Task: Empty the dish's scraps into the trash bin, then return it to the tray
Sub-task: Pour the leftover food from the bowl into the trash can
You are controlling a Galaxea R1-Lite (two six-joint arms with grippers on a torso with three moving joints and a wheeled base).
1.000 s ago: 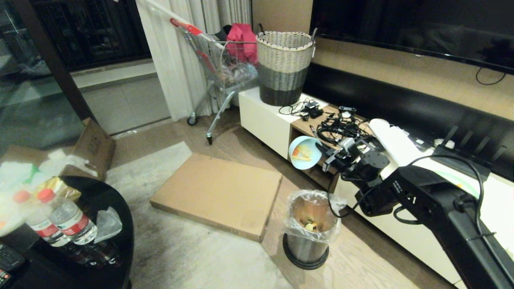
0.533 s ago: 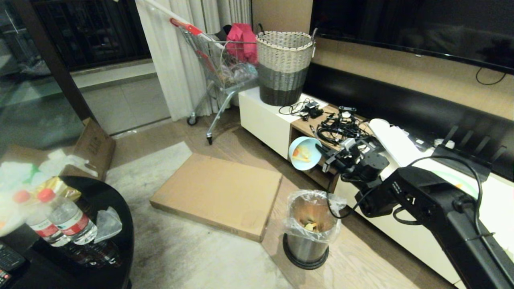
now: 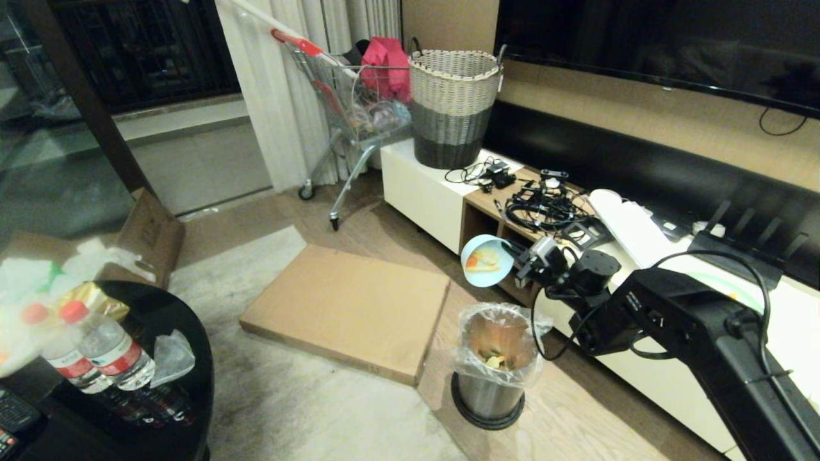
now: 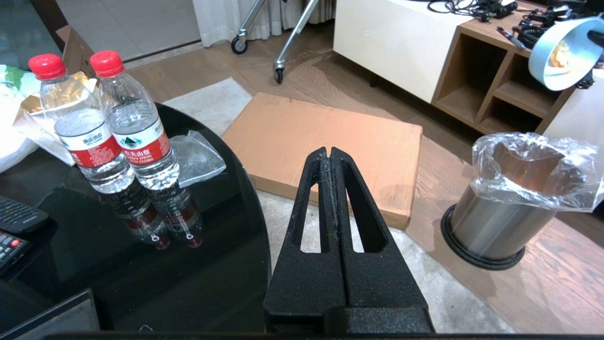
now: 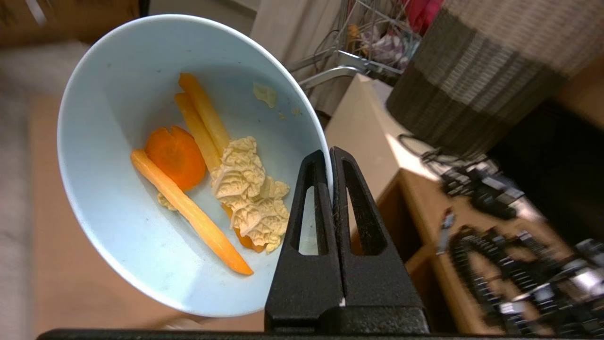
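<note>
Dish (image 3: 485, 261) hangs tilted in the air, above and a little behind the trash bin (image 3: 492, 368), with its mouth turned toward the brown cardboard sheet (image 3: 349, 308) on the floor. Going from large to small around it: we see the low white cabinet (image 3: 423, 186) with open wooden shelves just behind the dish, the wicker basket (image 3: 453, 106) on the cabinet top, the shopping cart (image 3: 349, 109) by the curtain, and a tangle of black cables (image 3: 544, 205) beside our arm. Nothing stands between the dish and the bin's open top, where the clear liner (image 4: 538, 172) spreads over the rim. Our right gripper (image 5: 331, 189) is clenched on the dish rim. The scraps (image 5: 212, 174) lie inside the bowl. Our left gripper (image 4: 330, 189) is pressed closed with nothing in it, over the edge of the black round table (image 4: 141, 264) by two water bottles (image 4: 108, 118).
</note>
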